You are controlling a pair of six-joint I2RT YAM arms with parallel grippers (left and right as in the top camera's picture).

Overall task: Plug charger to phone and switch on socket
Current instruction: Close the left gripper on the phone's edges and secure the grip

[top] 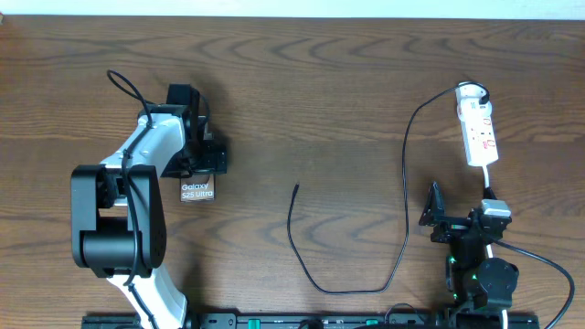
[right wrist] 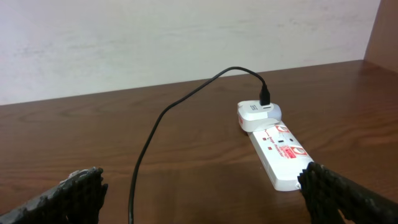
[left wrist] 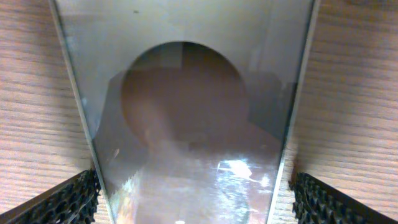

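Phone (top: 197, 191) (left wrist: 193, 124): flat on the brown worktop (top: 274, 73), left side, glossy face up; left jaws spread, one pad on either side of it, contact unclear. Charger cable (top: 406, 210) (right wrist: 161, 118): black, free tip mid-worktop, well apart from the phone; loops toward the front edge, then runs up to a white adapter (right wrist: 258, 115) at the far end of the power strip (top: 479, 132) (right wrist: 283, 152). Right jaws: spread wide, empty, near the strip's front end.
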